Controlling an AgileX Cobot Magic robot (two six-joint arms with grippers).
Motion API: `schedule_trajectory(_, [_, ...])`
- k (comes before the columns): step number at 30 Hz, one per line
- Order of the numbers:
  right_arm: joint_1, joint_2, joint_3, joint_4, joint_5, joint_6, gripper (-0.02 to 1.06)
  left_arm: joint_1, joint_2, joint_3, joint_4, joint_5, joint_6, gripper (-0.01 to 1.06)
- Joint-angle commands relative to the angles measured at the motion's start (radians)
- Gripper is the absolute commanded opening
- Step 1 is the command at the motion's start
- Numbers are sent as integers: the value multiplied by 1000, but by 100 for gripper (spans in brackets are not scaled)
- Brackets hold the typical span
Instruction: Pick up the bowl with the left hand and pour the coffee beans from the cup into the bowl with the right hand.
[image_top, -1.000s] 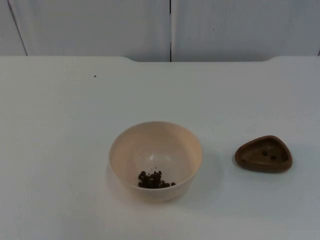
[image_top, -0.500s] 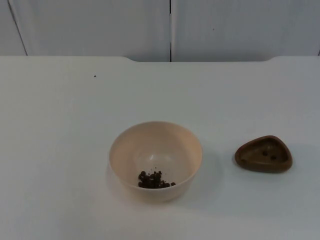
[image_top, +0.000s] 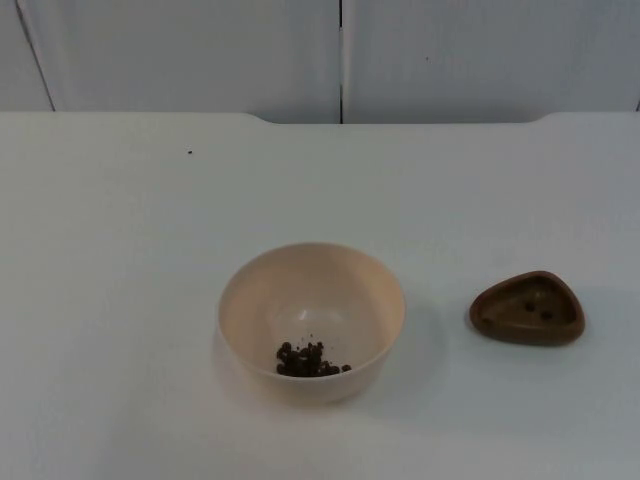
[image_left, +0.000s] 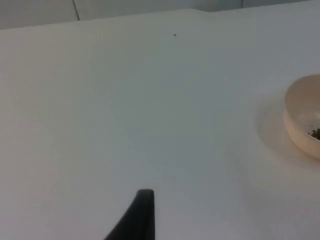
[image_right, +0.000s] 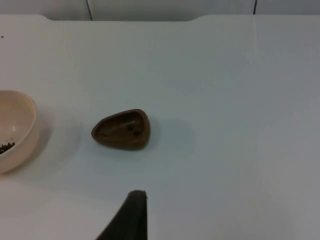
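White matte table (image_top: 120, 250) holds a smooth round cream bowl (image_top: 311, 322) with dark coffee beans (image_top: 308, 359) at centre frame. Right of it sits a brown rounded-triangular cup (image_top: 528, 308); whether either gripper's fingers are apart, I cannot tell

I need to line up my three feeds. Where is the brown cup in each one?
Top view: the brown cup stands on the white table, to the picture's right of the cream bowl, apart from it.
Left wrist view: the cup is not in it; the bowl is.
Right wrist view: the cup stands beside the bowl.
Shared landmark: the bowl holding coffee beans.
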Motion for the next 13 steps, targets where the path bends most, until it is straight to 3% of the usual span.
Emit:
schedule_trajectory(1, [-7,-4,1,3,-7,2,105,43,-3,3,-1,-9,-3,100])
schedule_trajectory(13, [-7,-4,1,3,-7,2,105,197,-3,3,-1,-9,-3,100])
